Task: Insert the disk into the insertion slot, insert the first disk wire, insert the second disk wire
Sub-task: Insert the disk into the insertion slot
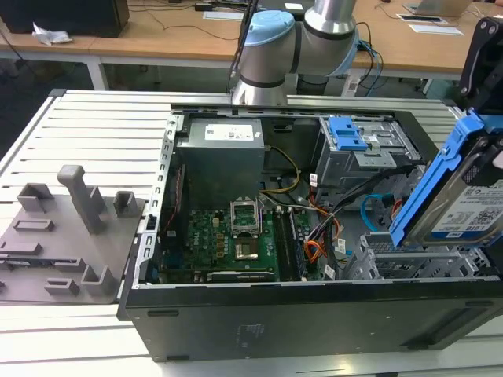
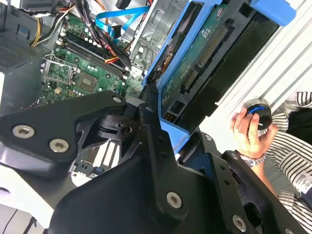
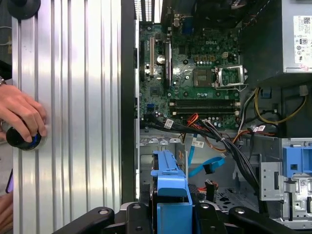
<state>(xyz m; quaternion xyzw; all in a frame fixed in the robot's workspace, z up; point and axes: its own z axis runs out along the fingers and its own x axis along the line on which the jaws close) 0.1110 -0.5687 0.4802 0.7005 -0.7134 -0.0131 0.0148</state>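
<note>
Fingers (image 3: 141,222) pinch the blue-framed disk (image 1: 471,208), held tilted just above the slot (image 1: 424,263) at the exterior view's right; risk: the tilt could jam a frame corner on the slot rim, or lowering could snag the light blue wire (image 1: 376,206) nearby.

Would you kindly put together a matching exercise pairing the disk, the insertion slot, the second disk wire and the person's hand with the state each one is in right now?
1. the disk
2. the insertion slot
3. the second disk wire
4. the hand

A. light blue loop inside the case
B. resting on a round black knob
C. tilted, held by the gripper
D. perforated grey metal below the held drive

Pairs: 1-C, 2-D, 3-A, 4-B
</note>
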